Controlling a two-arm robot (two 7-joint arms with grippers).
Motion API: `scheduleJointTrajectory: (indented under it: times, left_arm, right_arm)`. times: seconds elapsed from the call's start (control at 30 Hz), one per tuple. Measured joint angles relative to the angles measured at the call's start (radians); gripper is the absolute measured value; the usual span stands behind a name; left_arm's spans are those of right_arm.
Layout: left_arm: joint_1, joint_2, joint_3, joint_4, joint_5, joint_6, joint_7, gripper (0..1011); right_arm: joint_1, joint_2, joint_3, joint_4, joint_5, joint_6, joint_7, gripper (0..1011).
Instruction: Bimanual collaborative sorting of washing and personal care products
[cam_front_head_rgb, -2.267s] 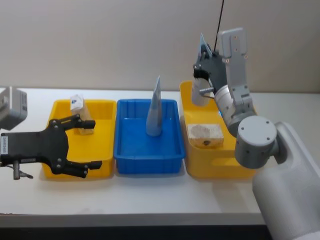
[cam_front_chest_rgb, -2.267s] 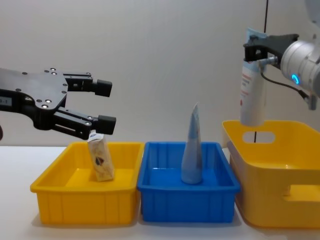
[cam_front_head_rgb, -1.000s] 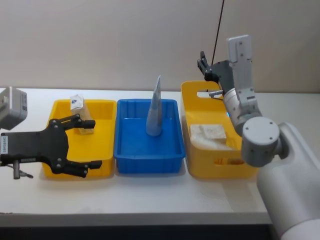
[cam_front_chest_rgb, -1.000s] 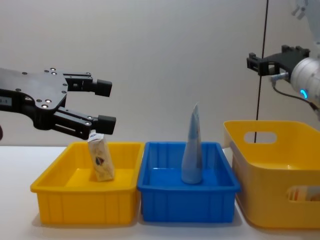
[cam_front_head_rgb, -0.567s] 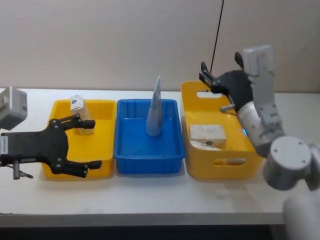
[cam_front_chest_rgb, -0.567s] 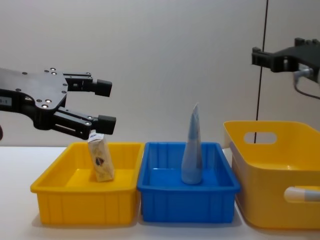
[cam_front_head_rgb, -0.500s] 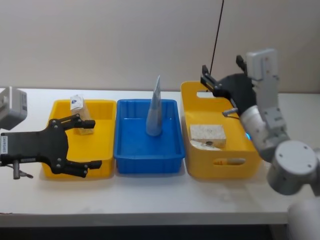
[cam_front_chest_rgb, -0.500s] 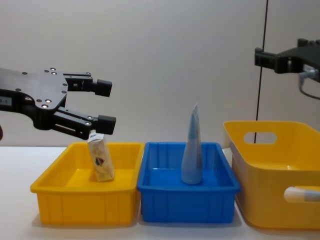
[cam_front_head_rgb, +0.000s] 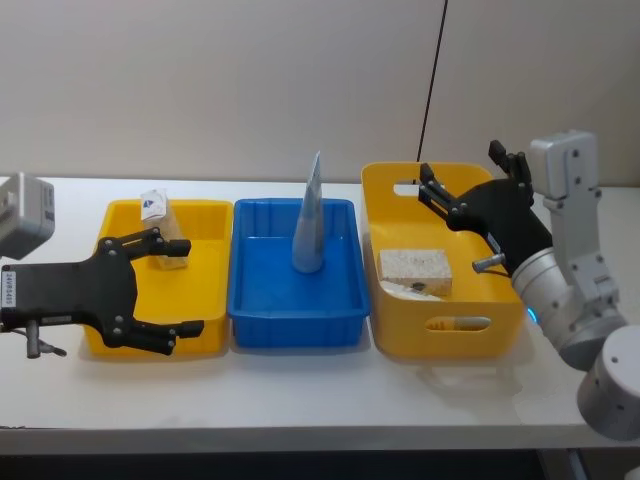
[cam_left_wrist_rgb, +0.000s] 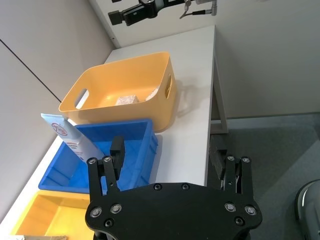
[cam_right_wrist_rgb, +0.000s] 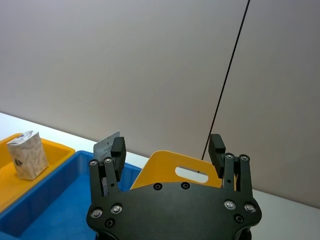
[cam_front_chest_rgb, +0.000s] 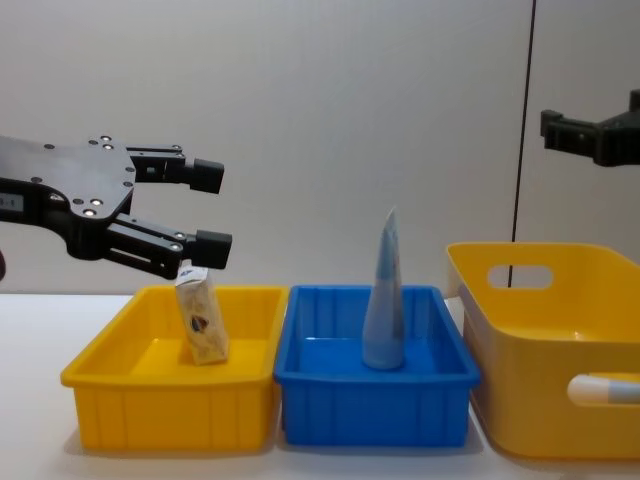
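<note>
Left hand (cam_front_head_rgb: 175, 285) spread wide, empty, above near edge of left yellow bin (cam_front_head_rgb: 120, 215). Small tan pack (cam_front_head_rgb: 160, 225) upright in that bin. Pale blue pouch (cam_front_head_rgb: 310, 225) upright in blue bin (cam_front_head_rgb: 290, 320). Right hand (cam_front_head_rgb: 470, 185) wide, empty, above right yellow bin (cam_front_head_rgb: 440, 335); silver-grey pack (cam_front_head_rgb: 414, 268) lies inside.

An open black left gripper (cam_front_chest_rgb: 205, 208) hovers above a small tan pack (cam_front_chest_rgb: 201, 320) in the yellow plastic bin (cam_front_chest_rgb: 160, 405); a pale blue tapered pouch (cam_front_chest_rgb: 384, 296) stands upright in the blue plastic bin (cam_front_chest_rgb: 375, 400).
</note>
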Motion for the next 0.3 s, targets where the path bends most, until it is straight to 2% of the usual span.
scheduleJointTrajectory:
  times: [0.3]
  left_arm:
    - [0.000,0.000,0.000,0.000,0.000,0.000,0.000,1001]
  right_arm:
    - [-0.038,0.014,0.006,-0.046,0.012,0.013,0.017,1000]
